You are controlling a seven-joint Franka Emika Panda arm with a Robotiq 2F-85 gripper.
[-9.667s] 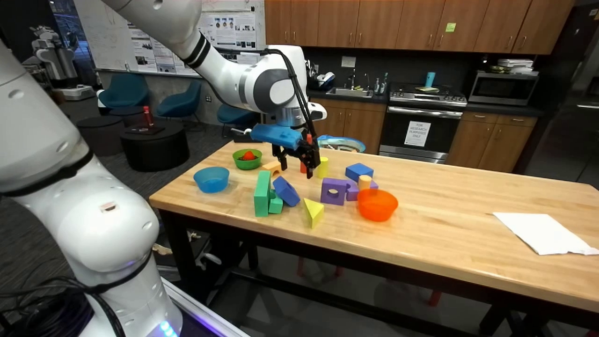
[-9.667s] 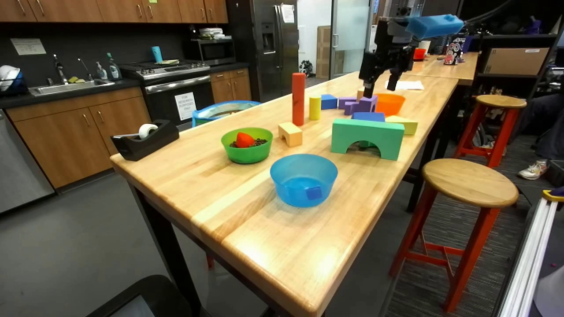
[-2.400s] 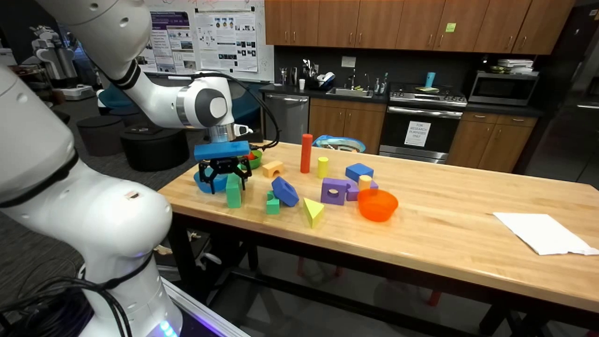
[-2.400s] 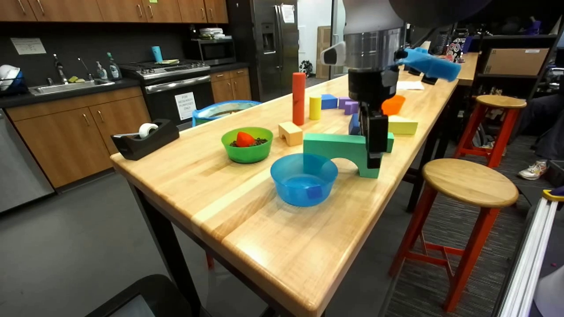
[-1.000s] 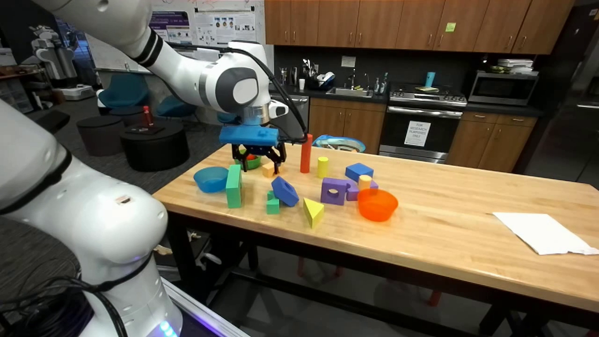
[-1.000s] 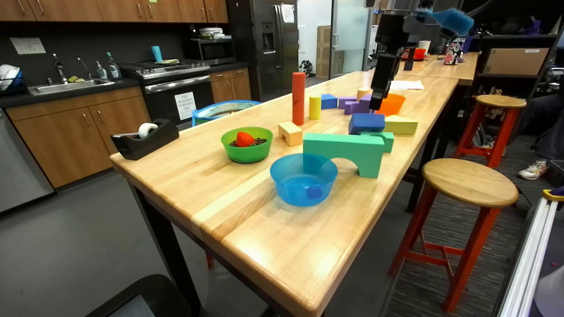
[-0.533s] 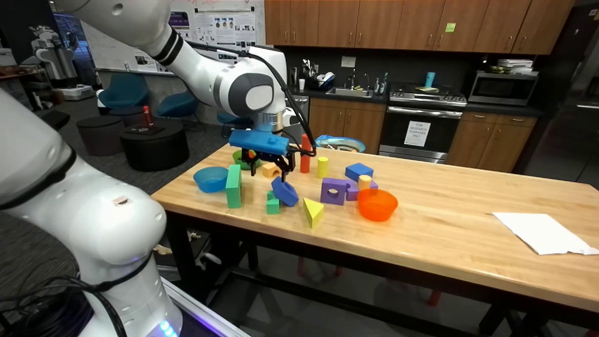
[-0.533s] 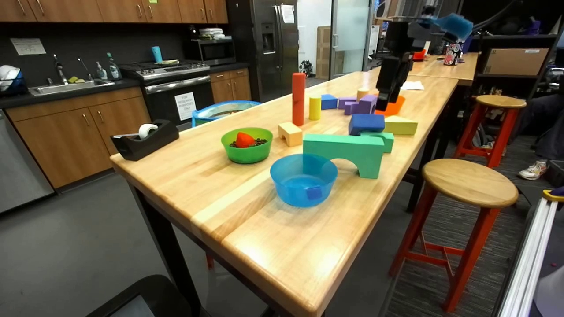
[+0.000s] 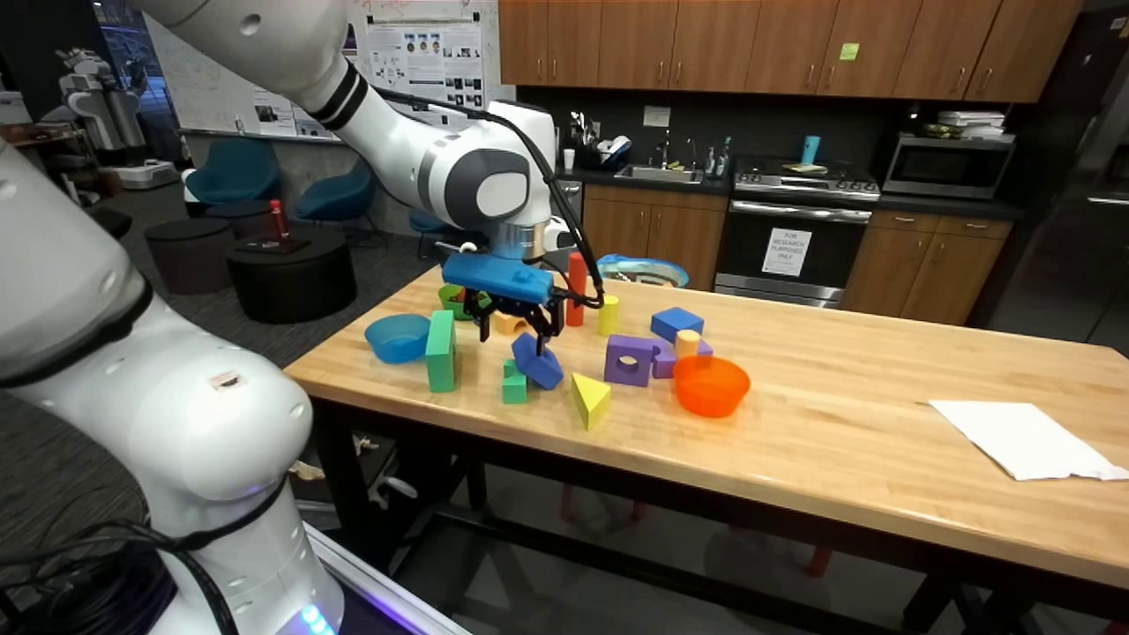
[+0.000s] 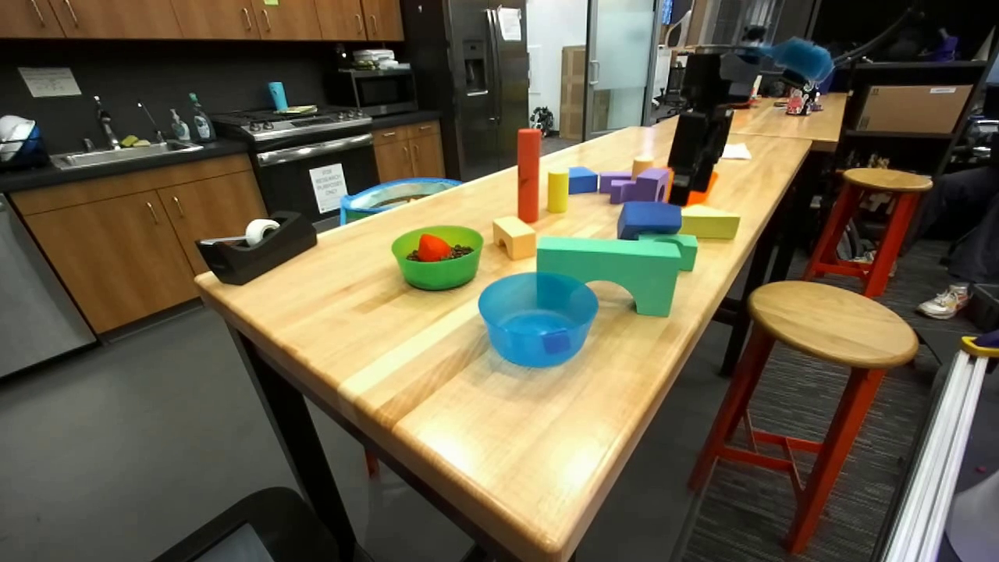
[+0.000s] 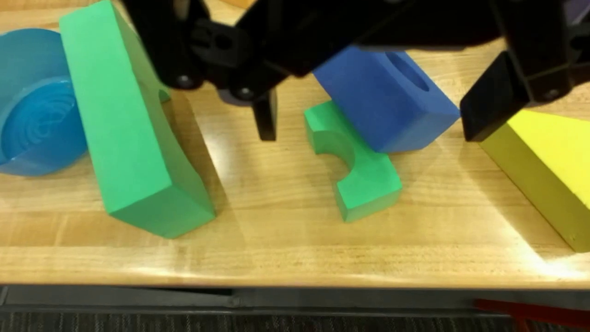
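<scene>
Above the hollowed blue block (image 11: 378, 99), left of the yellow triangular block (image 11: 548, 170) on the wooden tabletop (image 11: 276, 249), my jaws hang open, empty; I judge this lining-up, any grasp needing centring.

The wooden table (image 9: 864, 362) carries many things. Near its one end stand a blue bowl (image 10: 515, 339), a green bowl (image 10: 439, 275) and a black tape dispenser (image 10: 269, 251). Just beside the blue bowl is a lg. green arch (image 10: 616, 261). A sm. green arch (image 11: 362, 173) lies w/ a blue block (image 11: 378, 101) tilted against it; a yellow wedge (image 9: 590, 402) is near. Red cyl. (image 10: 528, 176) + yellow cyl. (image 10: 558, 192) stand upright. Farther along: orange bowl (image 9: 711, 391), then white paper (image 9: 1023, 437).
</scene>
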